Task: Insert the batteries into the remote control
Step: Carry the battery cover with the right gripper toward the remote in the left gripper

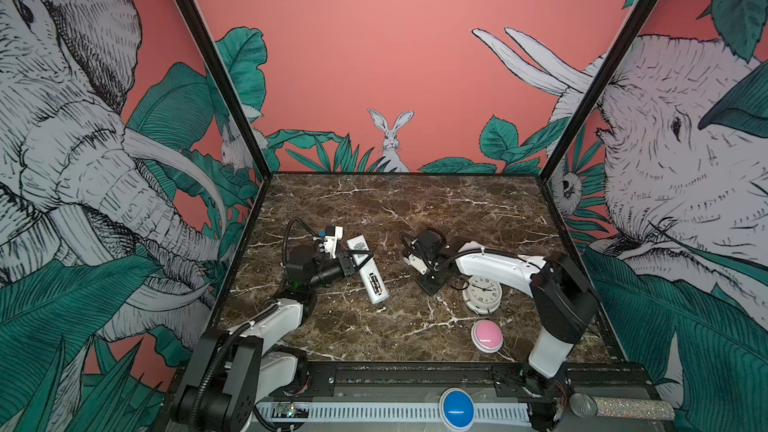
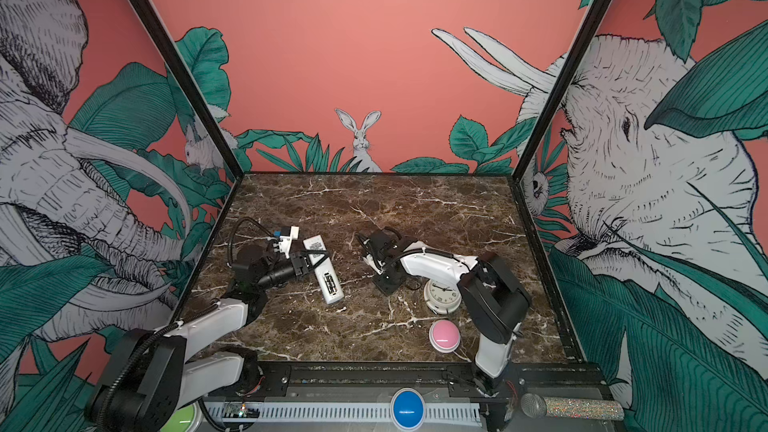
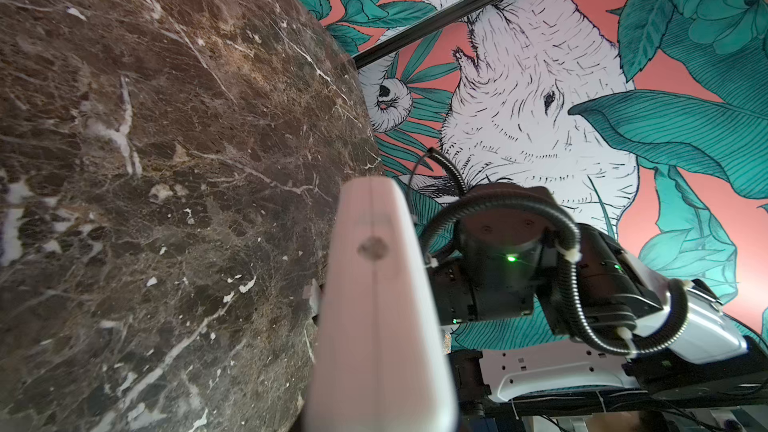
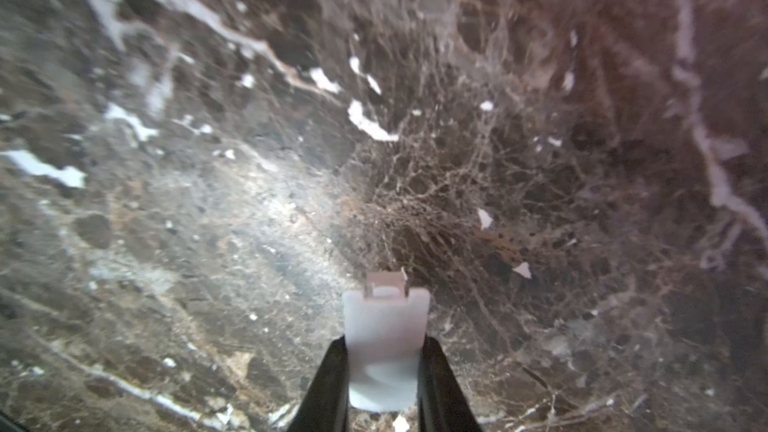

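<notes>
The remote control (image 1: 370, 272) is a slim white bar held back-up above the marble table (image 1: 374, 209), with an open dark compartment near its near end. What is inside the compartment is too small to tell, and no batteries show plainly. My left gripper (image 1: 359, 261) is shut across the remote's middle. In the left wrist view the remote (image 3: 374, 317) fills the space between the jaws. My right gripper (image 4: 382, 351) is shut on a small flat white cover piece (image 4: 384, 326) just above the table. In both top views that gripper (image 2: 388, 282) points down, right of the remote.
A round white clock (image 1: 482, 292) lies just beside the right arm. A pink button (image 1: 487, 336) sits nearer the front edge. A blue button (image 1: 457, 407) and a glittery microphone (image 1: 619, 407) rest on the front rail. Printed walls close in three sides.
</notes>
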Robot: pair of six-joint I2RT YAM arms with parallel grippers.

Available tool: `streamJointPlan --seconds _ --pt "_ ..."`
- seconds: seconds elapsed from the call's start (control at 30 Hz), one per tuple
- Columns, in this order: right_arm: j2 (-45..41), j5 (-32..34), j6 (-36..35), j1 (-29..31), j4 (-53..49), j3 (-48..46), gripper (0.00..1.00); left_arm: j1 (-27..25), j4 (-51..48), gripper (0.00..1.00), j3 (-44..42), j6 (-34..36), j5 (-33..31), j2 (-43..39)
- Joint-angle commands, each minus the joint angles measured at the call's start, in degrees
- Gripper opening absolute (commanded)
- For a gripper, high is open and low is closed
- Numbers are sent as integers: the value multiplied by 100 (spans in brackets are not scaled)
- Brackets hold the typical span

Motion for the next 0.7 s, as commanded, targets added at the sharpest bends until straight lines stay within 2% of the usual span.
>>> streamJointPlan --seconds 0.0,0.37,0.67 --pt "-580 -218 -197 85 564 -219 17 34 109 0 -27 75 -57 -249" --pt "-1853 -612 -184 307 1640 -806 17 42 -476 0 24 480 -450 -777" --pt "-2408 -888 430 345 2389 -1050 19 44 -1014 0 -62 928 -1076 -1424"
